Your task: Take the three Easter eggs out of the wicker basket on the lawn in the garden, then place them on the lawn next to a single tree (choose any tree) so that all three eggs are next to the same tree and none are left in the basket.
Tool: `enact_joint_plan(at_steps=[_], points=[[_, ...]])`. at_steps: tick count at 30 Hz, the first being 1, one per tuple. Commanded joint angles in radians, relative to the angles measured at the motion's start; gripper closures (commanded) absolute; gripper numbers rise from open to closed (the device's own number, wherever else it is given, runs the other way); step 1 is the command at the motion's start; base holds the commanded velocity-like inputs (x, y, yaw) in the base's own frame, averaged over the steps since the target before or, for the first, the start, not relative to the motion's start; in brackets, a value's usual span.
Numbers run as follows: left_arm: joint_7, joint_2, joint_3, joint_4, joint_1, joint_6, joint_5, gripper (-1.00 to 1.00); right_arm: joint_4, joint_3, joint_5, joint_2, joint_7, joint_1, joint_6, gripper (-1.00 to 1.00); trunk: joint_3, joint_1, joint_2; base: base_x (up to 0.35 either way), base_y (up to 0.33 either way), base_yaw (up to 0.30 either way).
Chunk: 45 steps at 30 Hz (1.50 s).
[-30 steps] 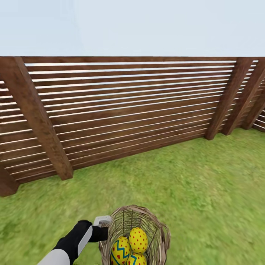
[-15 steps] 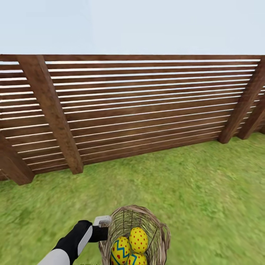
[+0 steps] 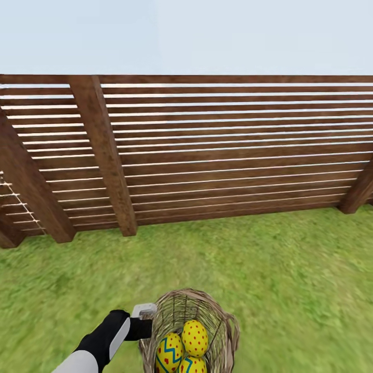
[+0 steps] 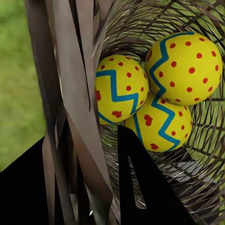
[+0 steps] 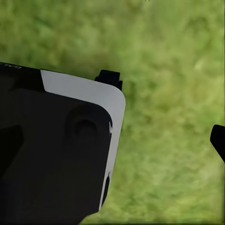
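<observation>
- Three Easter eggs (image 4: 150,89) are sitting bunched together in the wicker basket (image 3: 207,311), at 6 o'clock in the head view; all three likely riding along toward a tree.
- The left claw (image 3: 144,320) is pinching the basket's wall at its 9 o'clock side, one finger inside, one outside, carrying it above the lawn (image 3: 290,269).
- The right claw: open and holding nothing, above the grass.
- One slatted wooden fence (image 3: 217,155) is standing at 12 o'clock, with three posts counted at left.

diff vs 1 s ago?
Only the view swung: the brown slatted wooden fence and its posts slid right in the head picture, so the camera turned left. Left gripper stays clamped on the round brown wicker basket, with three yellow dotted Easter eggs inside.
</observation>
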Motion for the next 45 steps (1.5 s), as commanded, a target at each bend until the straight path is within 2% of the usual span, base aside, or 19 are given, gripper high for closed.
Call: enact_joint_plan(at_steps=[1, 3, 6, 9, 15, 45], points=[[0.003, 0.002, -0.004, -0.001, -0.001, 0.005, 0.018, 1.00, 0.001, -0.009, 0.007, 0.000, 0.003, 0.002, 0.002, -1.00, -0.001, 0.000, -0.001, 0.000, 0.000, 0.284], [0.003, 0.005, -0.004, -0.002, -0.001, 0.005, 0.018, 1.00, 0.001, -0.009, 0.007, 0.000, 0.003, 0.005, 0.002, -1.00, -0.002, 0.000, -0.001, 0.000, 0.000, 0.284], [0.002, 0.006, -0.004, -0.003, -0.001, 0.005, 0.018, 1.00, 0.000, -0.009, 0.010, 0.022, 0.003, 0.026, 0.001, -1.00, -0.004, 0.000, -0.001, 0.000, 0.000, 0.284], [0.002, 0.005, -0.004, -0.003, -0.001, 0.005, 0.018, 1.00, -0.002, -0.009, 0.011, 0.027, 0.003, 0.032, 0.000, -1.00, -0.005, 0.000, -0.001, 0.000, 0.000, 0.284], [0.003, -0.003, -0.005, -0.003, -0.001, 0.005, 0.018, 1.00, -0.002, -0.009, 0.008, 0.026, 0.003, 0.033, -0.043, -1.00, -0.008, 0.000, -0.001, 0.000, 0.000, 0.284], [0.006, 0.003, -0.005, -0.003, -0.001, 0.005, 0.018, 1.00, -0.008, -0.009, 0.008, 0.025, 0.003, 0.033, -0.046, -1.00, -0.019, 0.000, -0.001, 0.000, 0.000, 0.285]])
